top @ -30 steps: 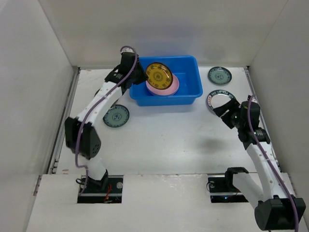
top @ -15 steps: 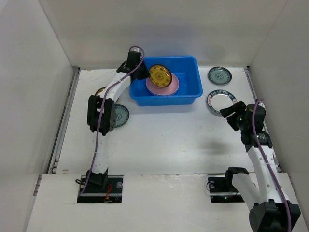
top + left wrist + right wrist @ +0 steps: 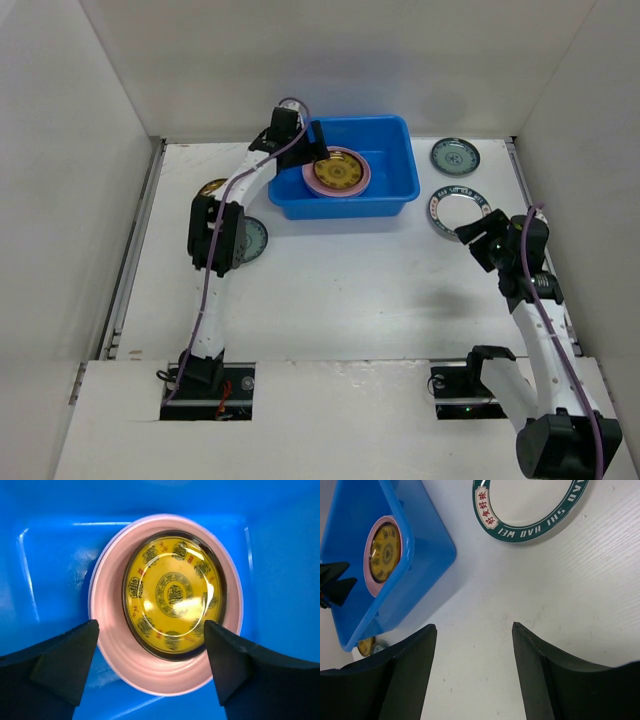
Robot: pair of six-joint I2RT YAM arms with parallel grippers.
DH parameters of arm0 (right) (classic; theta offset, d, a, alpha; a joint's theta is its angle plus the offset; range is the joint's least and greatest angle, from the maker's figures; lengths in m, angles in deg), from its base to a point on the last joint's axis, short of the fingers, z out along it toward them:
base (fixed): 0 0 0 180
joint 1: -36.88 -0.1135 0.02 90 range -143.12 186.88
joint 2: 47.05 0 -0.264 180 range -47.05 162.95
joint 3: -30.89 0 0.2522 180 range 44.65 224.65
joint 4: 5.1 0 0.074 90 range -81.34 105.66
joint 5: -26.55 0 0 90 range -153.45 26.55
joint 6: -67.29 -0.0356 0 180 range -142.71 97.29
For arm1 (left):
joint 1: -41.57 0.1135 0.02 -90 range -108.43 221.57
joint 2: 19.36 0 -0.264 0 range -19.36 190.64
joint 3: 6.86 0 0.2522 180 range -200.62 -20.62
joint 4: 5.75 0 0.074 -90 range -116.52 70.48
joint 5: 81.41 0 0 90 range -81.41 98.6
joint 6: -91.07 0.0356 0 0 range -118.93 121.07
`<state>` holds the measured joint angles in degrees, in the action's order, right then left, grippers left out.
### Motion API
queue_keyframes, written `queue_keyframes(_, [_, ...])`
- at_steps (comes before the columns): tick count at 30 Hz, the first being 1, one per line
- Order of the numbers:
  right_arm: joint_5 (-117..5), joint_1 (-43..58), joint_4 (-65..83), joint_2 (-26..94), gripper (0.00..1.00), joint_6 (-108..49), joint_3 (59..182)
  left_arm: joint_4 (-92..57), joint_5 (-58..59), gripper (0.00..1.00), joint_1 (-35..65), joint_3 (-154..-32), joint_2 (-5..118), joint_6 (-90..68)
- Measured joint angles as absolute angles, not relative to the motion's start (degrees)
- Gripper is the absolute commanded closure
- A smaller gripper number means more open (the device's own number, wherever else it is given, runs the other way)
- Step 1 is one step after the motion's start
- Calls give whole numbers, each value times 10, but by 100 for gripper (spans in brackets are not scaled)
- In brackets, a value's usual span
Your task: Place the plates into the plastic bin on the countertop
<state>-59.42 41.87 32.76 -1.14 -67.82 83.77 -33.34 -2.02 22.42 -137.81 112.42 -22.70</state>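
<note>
Left hand (image 3: 151,625) parted above yellow plate (image 3: 172,595) lying in pink plate (image 3: 110,605) inside bin (image 3: 50,555); right hand (image 3: 473,626) parted, empty.

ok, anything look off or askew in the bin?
Nothing stands out. The yellow plate lies flat inside the pink plate on the floor of the blue bin; nothing looks tipped, cracked or spilled.

Left arm (image 3: 214,238) half hides yellow plate (image 3: 211,187), grey-green plate (image 3: 256,240); green-rimmed plate (image 3: 530,505) cropped.
</note>
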Motion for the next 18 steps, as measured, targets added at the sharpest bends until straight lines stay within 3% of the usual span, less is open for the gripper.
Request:
queue_keyframes(1, [-594,421,326,-9,32,-680,835,-335,-17,0,224,-1378,1117,-224])
queue_keyframes(8, [-594,436,322,14,32,-704,805,-337,47,0,229,-1317,940,-222])
queue_keyframes(14, [-596,426,298,30,32,-716,806,-295,106,0,260,-1100,657,-240])
queue_keyframes(18, [-596,408,283,60,32,-724,806,-284,147,0,267,-936,545,-266])
